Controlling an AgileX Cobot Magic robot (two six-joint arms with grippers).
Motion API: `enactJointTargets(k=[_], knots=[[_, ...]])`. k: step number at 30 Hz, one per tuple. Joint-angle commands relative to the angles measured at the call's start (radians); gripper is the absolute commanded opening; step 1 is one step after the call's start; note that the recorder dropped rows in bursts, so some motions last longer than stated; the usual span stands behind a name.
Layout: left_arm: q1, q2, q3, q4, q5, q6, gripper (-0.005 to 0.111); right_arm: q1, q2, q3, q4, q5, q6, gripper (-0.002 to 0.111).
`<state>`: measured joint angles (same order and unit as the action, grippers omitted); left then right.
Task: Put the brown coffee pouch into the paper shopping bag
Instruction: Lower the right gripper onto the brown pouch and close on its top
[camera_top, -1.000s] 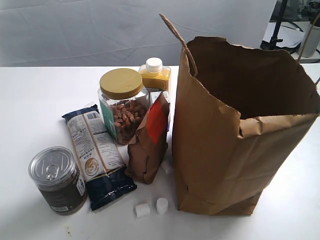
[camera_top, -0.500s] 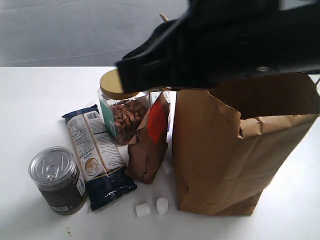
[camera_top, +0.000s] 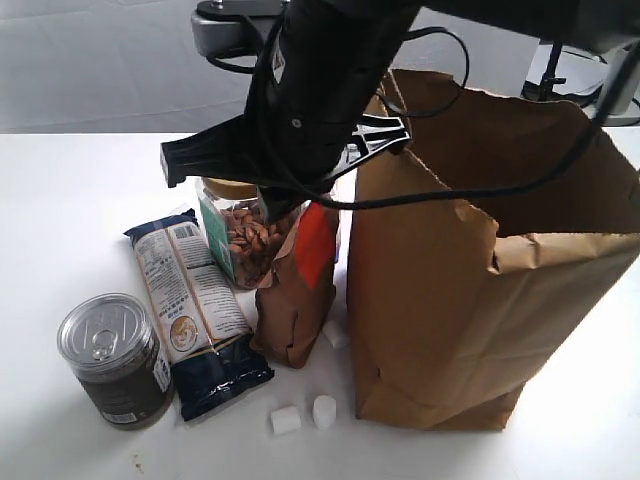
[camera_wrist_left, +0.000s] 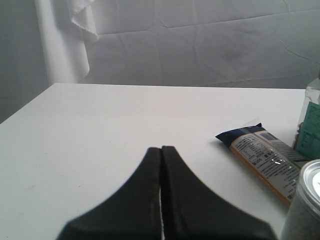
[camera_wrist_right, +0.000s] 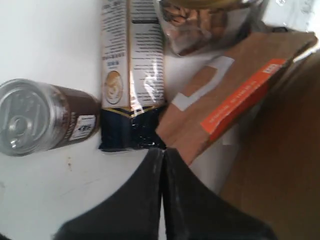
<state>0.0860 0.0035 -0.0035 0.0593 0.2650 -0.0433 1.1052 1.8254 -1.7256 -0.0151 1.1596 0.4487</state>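
The brown coffee pouch (camera_top: 297, 300) with its red label stands upright on the white table, tight against the left side of the paper shopping bag (camera_top: 470, 300), which is open at the top. My right arm (camera_top: 310, 100) hangs dark and large over the jar and the pouch. In the right wrist view my right gripper (camera_wrist_right: 163, 150) is shut and empty, its tips just short of the pouch (camera_wrist_right: 220, 107), with the bag wall (camera_wrist_right: 285, 165) beside it. My left gripper (camera_wrist_left: 161, 148) is shut and empty well above bare table.
A dark-blue-and-white packet (camera_top: 195, 300) lies left of the pouch, a pull-tab can (camera_top: 113, 358) beyond it. A jar of almonds (camera_top: 245, 240) stands behind the pouch. Two small white cubes (camera_top: 300, 415) lie at the front. The left wrist view shows the packet (camera_wrist_left: 262, 157) and can (camera_wrist_left: 307, 200).
My right arm has swung in from the upper right and come down over the jar and pouch, hiding the jar's lid and the yellow bottle. The objects have not moved.
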Motion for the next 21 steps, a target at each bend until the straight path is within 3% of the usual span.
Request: enactJointTargets(k=[1,3,9,18,21], knots=[[0.003,-0.003,0.004,0.005,-0.005,-0.002,0.0,-0.014,0.049,-0.053,-0.075,0.052,0.199,0.0],[0.003,-0.003,0.004,0.005,-0.005,-0.002,0.0,-0.035,0.06,-0.053,-0.046,0.062,0.239,0.002],[0.003,-0.003,0.004,0.005,-0.005,-0.002,0.0,-0.049,0.116,-0.053,-0.01,0.062,0.277,0.046],[0.003,-0.003,0.004,0.005,-0.005,-0.002,0.0,-0.049,0.227,-0.053,-0.019,0.024,0.296,0.049],[0.003,-0.003,0.004,0.005,-0.005,-0.002,0.0,-0.049,0.248,-0.053,-0.039,-0.009,0.345,0.037]])
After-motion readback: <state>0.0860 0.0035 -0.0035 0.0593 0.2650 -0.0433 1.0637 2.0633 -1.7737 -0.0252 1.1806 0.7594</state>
